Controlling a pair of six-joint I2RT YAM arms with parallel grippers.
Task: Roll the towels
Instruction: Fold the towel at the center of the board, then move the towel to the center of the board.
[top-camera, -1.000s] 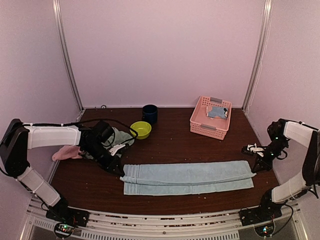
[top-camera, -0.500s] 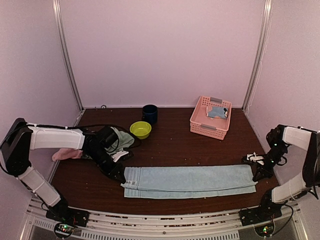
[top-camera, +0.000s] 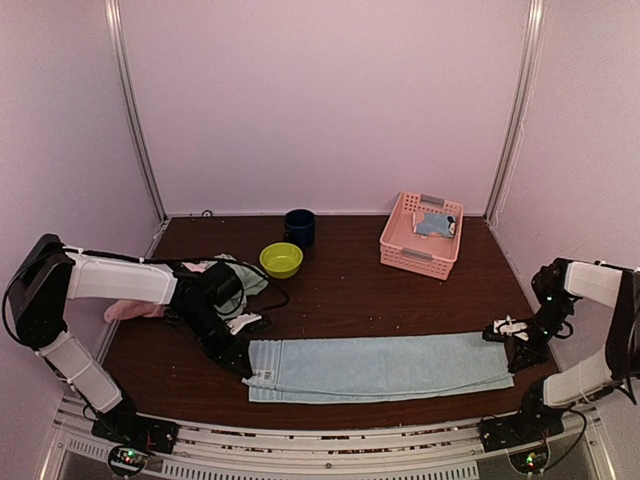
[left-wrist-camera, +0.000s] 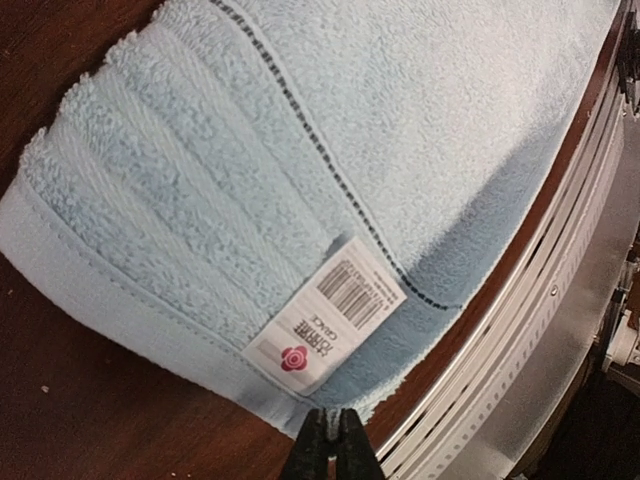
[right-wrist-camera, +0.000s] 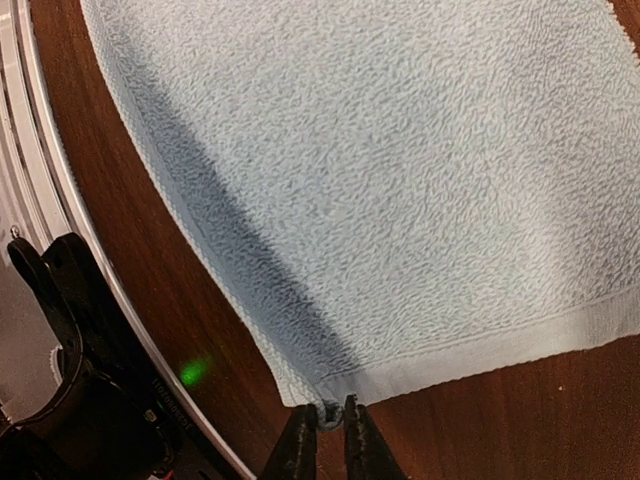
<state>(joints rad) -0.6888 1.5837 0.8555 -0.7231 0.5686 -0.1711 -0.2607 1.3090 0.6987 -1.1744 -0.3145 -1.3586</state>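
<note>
The pale blue towel (top-camera: 380, 365) lies flat and folded lengthwise along the lower part of the top view, close to the near edge of the table (top-camera: 360, 300). It reaches from lower left to lower right, and its long sides run almost parallel to that edge.

The left gripper (top-camera: 243, 368) is at the towel's left end. In the left wrist view its fingers (left-wrist-camera: 312, 450) are pressed together at the bottom centre of the frame, on the corner of the hem. A white label (left-wrist-camera: 325, 315) with a barcode lies just above them.

The right gripper (top-camera: 514, 360) is at the towel's right end. In the right wrist view its fingers (right-wrist-camera: 295, 445) stand at the bottom centre with only a thin gap, and the corner of the hem sits pinched in this gap.

A mint towel (top-camera: 245, 275) and a pink towel (top-camera: 130, 308) lie crumpled at middle left, partly behind the left arm. A patched towel (top-camera: 435, 225) lies in the basket (top-camera: 415, 255) at upper right. A bowl (top-camera: 282, 259) and a mug (top-camera: 299, 228) stand near the centre, just beside each other.
</note>
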